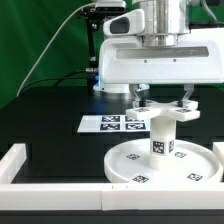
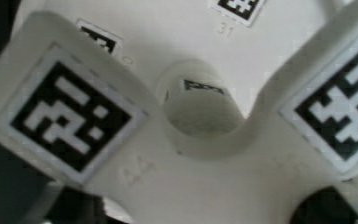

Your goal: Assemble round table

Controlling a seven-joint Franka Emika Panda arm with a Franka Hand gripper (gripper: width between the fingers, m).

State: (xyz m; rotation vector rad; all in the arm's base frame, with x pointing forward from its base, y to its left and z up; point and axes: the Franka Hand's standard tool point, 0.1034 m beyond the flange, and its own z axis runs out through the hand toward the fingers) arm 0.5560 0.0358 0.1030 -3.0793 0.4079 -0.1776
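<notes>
Leg stands upright in disc hub with foot on top, tool closing on foot, likely still seating it

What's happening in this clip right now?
A single robot arm is putting together a small white round table. The round tabletop lies flat on the black work surface, with the short leg standing upright at its centre. The cross-shaped foot sits at the top of the leg, and the gripper is right down over it, fingers on either side. Whether it is clamped on the foot is hard to tell. The marker board lies behind the tabletop.
</notes>
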